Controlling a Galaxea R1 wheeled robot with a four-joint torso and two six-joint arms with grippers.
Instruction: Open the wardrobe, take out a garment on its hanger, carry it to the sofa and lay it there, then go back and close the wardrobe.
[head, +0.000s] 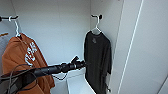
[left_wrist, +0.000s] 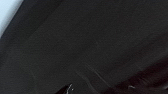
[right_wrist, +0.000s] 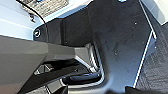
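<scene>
Wardrobe (head: 140, 50) standing open. Black top (head: 97, 60) hanging on white hanger (head: 96, 28) at rail's right end, against side panel. Your left gripper (head: 83, 64) pressing at top's left edge, mid-height; jaw state: fully open, cloth filling most of left wrist view.

Risks, as judged: you are reaching well below hanger, so pulling cloth alone is likely dragging top off hanger, or swinging it.

Around: rust-orange top (head: 25, 62) hanging well apart; arm crossing in front of it, cable possibly snagging. Low white shelf (head: 77, 86) sitting under arm.

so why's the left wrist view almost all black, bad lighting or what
Not lighting: in the left wrist view the camera sits close against the black garment, faint fabric creases visible; the head view is evenly lit, the left gripper at that garment.
</scene>
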